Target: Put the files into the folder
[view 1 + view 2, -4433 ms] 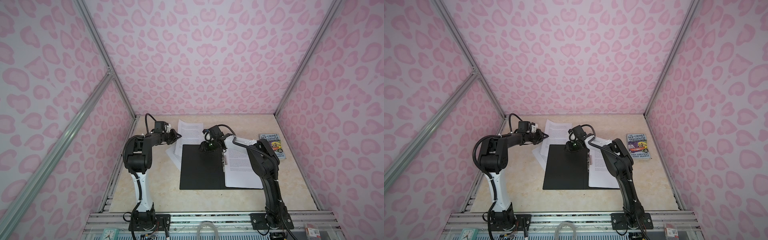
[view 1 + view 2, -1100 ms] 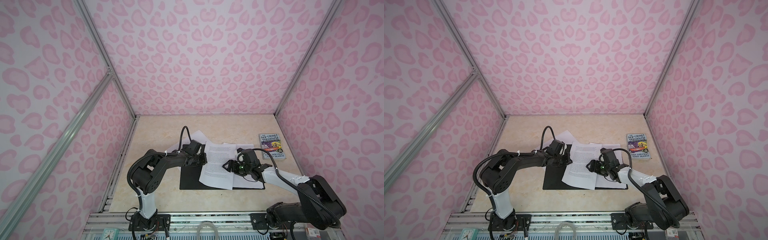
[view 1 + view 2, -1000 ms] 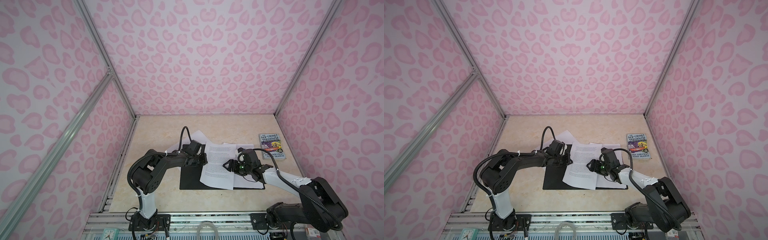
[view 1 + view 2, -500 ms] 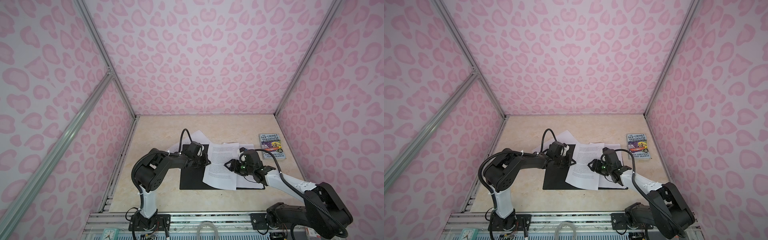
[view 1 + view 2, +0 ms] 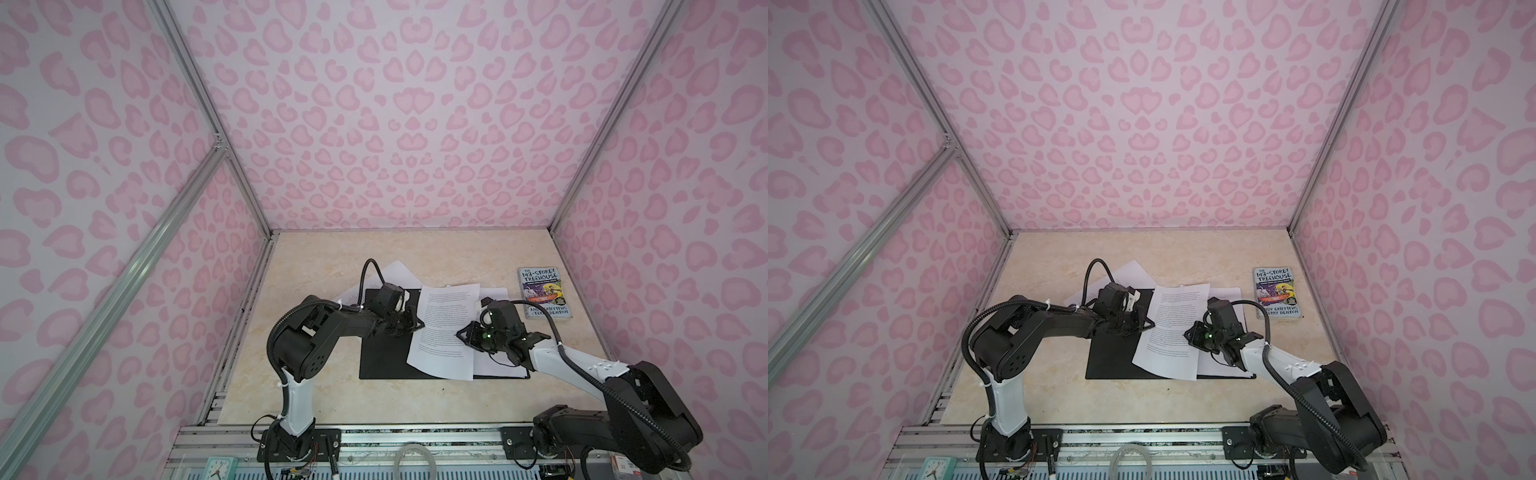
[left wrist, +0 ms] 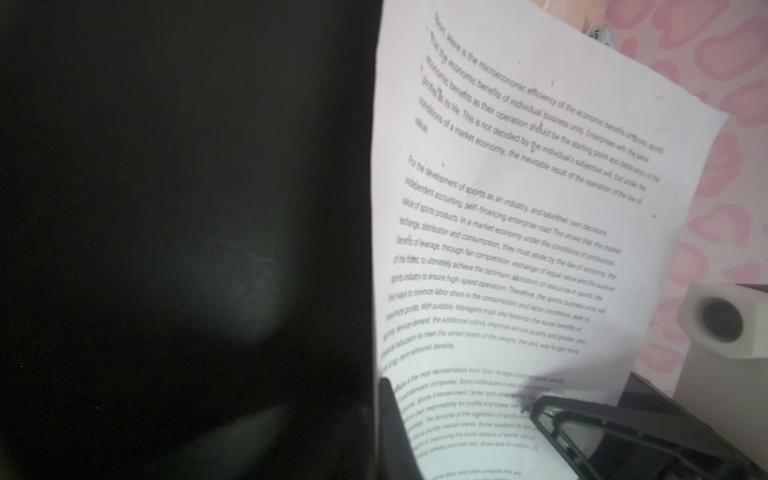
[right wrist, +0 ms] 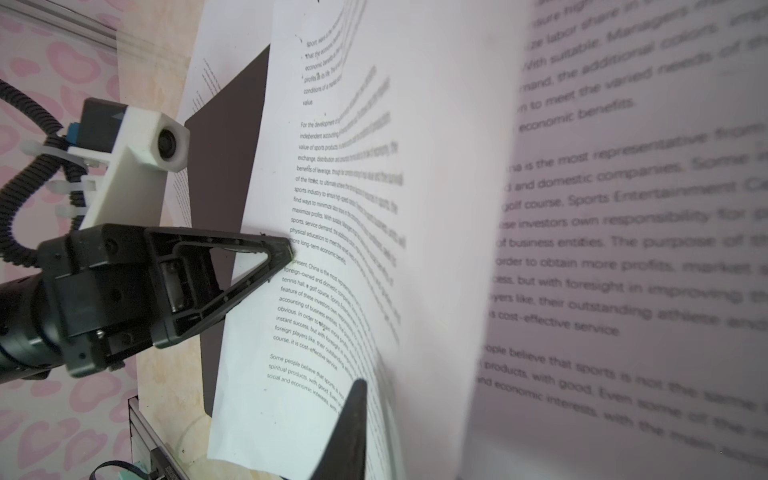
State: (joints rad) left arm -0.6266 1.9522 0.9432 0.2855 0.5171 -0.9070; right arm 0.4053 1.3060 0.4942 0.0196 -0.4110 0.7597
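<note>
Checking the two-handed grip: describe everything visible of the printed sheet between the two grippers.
The sheet is thin white paper printed with black text paragraphs, bowed rather than flat. It sits slanted across the middle of the open folder, over its black inside and other sheets. The left gripper pinches its left edge; the right gripper is still closing on its right edge.

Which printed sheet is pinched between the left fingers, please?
The slanted top sheet across the open folder; the others lie flat, beneath it or behind the folder.
</note>
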